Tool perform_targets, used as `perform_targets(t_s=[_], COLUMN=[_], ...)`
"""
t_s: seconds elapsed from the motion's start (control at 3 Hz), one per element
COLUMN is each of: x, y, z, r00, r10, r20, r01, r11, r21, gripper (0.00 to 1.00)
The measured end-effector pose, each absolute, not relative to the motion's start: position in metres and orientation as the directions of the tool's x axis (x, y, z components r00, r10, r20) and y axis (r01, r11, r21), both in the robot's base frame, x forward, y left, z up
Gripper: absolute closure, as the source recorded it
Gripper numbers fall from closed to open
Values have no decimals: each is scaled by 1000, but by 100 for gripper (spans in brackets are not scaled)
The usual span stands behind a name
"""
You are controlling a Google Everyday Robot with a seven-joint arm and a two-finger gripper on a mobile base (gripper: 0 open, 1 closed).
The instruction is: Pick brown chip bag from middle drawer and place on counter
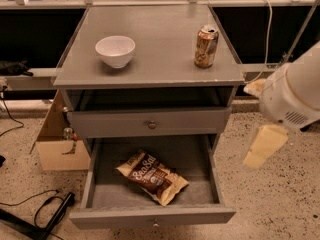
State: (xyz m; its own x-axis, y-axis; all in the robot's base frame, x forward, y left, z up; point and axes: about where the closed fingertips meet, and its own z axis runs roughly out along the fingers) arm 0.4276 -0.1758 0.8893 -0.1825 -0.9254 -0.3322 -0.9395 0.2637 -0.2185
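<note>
Robot arm (296, 95), shown to the right of the middle drawer (150, 216). The white, rounded arm housing enters from the right edge of the view, higher than the drawer and beyond its right wall. The pincer (263, 146), a pale cream part, hangs downward from the housing, tilted slightly, outside the drawer's right wall and apart from it.

brown chip bag (152, 177): brown, tan ends | counter (160, 49): grey | end effector (264, 147): cream, far right
</note>
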Motion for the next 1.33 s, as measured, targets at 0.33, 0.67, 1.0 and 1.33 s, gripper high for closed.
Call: perform_targets(t_s=[0.33,0.67,1.0,1.33], x=[422,436,456,454], y=[-152,-138,-137,-137], z=[809,739,739,741], r00=[-200,-228,-224,-222], r10=[-898,-864,-849,-852], r20=[-391,-448,-479,-475], r01=[-948,-942,-923,-925], r11=[278,312,342,338], r21=[-155,-123,-175,-174], gripper=[0,0,0,0])
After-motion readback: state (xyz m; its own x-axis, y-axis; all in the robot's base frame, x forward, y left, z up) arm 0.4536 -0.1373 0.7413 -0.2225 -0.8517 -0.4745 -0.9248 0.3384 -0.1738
